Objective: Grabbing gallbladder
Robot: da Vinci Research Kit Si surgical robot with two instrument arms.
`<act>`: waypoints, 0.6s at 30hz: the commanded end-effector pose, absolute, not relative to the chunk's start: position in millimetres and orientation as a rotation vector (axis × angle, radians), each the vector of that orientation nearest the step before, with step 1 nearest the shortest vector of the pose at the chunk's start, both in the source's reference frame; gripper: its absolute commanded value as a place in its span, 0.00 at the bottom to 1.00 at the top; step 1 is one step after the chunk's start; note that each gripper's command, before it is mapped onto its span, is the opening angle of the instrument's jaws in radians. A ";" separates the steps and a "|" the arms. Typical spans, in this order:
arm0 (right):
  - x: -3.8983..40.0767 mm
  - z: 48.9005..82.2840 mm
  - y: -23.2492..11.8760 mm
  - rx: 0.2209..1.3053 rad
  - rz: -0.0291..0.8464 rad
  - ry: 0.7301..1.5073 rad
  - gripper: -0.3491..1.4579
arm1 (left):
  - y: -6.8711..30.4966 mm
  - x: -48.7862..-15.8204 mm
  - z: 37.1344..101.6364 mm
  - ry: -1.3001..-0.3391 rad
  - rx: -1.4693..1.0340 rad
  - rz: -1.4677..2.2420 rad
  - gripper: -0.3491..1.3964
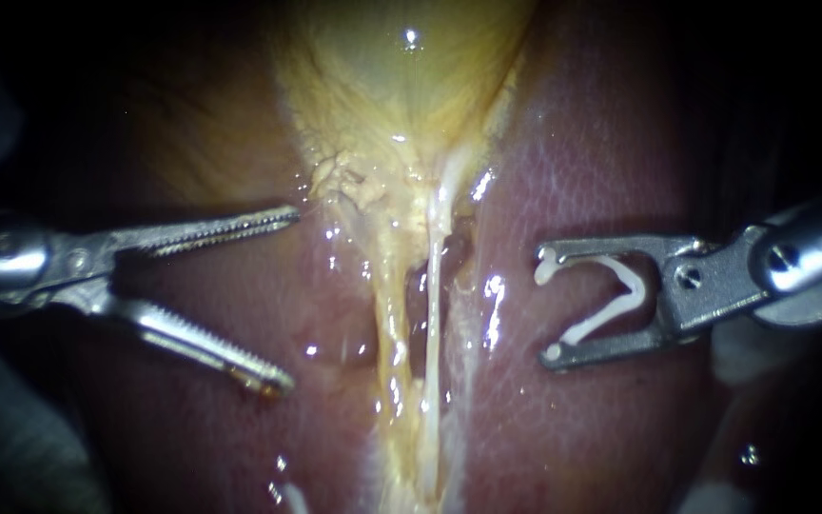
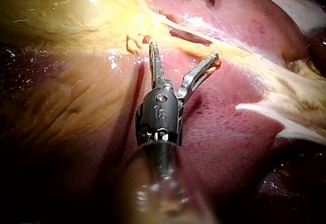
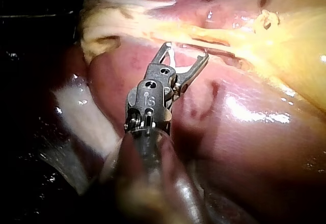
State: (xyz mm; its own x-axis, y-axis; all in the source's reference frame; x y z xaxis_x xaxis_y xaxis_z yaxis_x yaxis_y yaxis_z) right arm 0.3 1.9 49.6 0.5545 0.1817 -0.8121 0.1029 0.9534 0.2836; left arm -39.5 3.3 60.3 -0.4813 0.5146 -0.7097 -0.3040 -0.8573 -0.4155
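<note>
The yellow gallbladder fills the upper middle of the endoscope view and narrows into pale tubes running down between red liver lobes. My left instrument comes in from the left with toothed jaws wide open, just left of the gallbladder's neck, gripping nothing. In the left wrist view its jaws stand spread right below the neck tissue. My right instrument enters from the right, jaws open, carrying a white clip inside them, a short way right of the tubes. The right wrist view shows those jaws just short of the tube.
Liver surrounds the tubes on both sides. Wet yellowish tissue strands run alongside the tubes. A pale white tissue band lies beside my right instrument's shaft in the right wrist view.
</note>
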 end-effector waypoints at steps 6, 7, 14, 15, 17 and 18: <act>0.2 49.6 1.9 0.316 0.047 0.986 0.47 | 4.2 -39.4 59.9 -0.333 -1.209 2.299 0.88; 0.2 49.6 1.9 0.316 0.047 0.986 0.47 | 4.4 -39.4 59.8 -0.333 -1.204 2.293 0.86; 0.1 49.6 1.9 0.316 0.047 0.987 0.47 | 7.3 -39.9 60.9 -0.317 -1.164 2.266 0.82; 0.1 49.6 1.9 0.316 0.047 0.987 0.47 | 7.7 -40.0 61.2 -0.317 -1.163 2.265 0.82; 0.0 49.6 1.9 0.317 0.046 0.987 0.47 | 8.5 -40.3 62.0 -0.311 -1.160 2.263 0.82; 0.0 49.6 1.9 0.317 0.046 0.987 0.47 | 8.9 -40.4 62.3 -0.313 -1.157 2.258 0.81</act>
